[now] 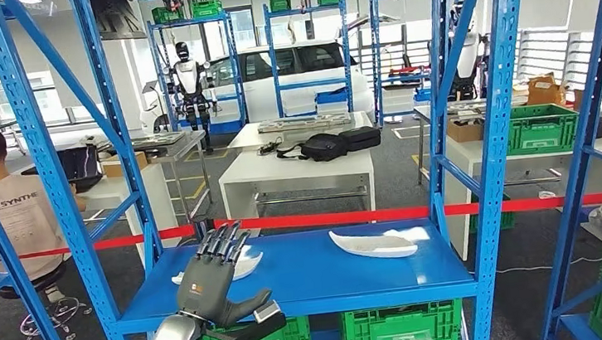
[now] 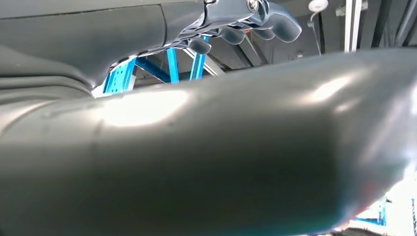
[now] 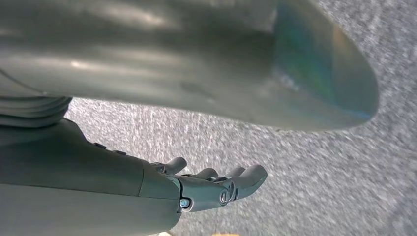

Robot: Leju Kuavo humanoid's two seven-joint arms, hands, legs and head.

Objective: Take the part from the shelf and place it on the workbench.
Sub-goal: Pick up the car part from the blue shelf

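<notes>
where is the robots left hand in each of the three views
Head view: left hand raised in front of the blue shelf, fingers spread, holding nothing, just ahead of a white part.
Left wrist view: its dark fingers at the upper edge, beyond the thick grey thumb.
Right wrist view: not in it.
Shared landmark: the blue shelf uprights.

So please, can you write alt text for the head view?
The robot's left hand, fingers spread, reaches toward a white part on a blue shelf. A second white part lies further right.
</notes>
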